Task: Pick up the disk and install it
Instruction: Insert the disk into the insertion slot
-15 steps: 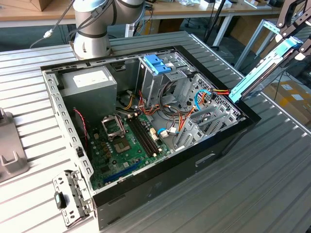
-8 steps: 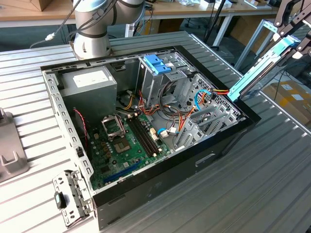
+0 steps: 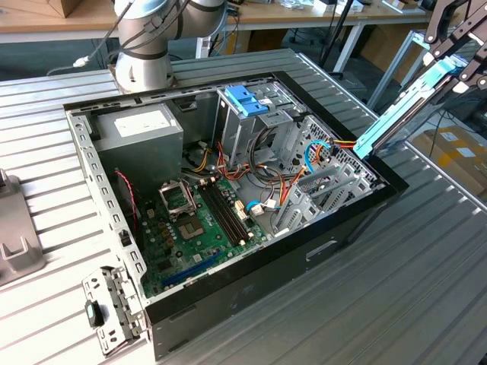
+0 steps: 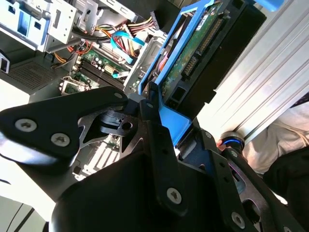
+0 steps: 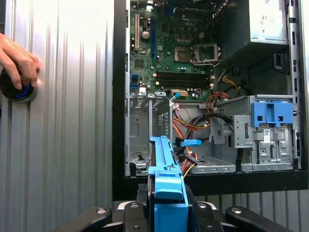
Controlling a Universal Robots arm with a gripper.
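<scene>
while my gripper (image 3: 454,67) pinches the disk (image 3: 403,106), held tilted above the rim of the open case (image 3: 266,277) with its low end near the cables (image 3: 344,143), i judge a skewed descent could snag them.

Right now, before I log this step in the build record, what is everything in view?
disk: one, dark in a light blue carrier, held tilted over the case's edge
computer case: one, black, open, on the table
motherboard: one, green, case floor
power supply: one, grey, case corner near the arm base
latch piece: one, darker blue, on the grey drive cage
cables: several, red, orange, yellow, inside the case
metal bracket: one, grey, on the table beside the case
table: one, ribbed grey
knob: one, dark with a blue ring, on the table
person's hand: one, on the knob
arm base: one, grey, behind the case
tool: one, black, shut on the disk
</scene>
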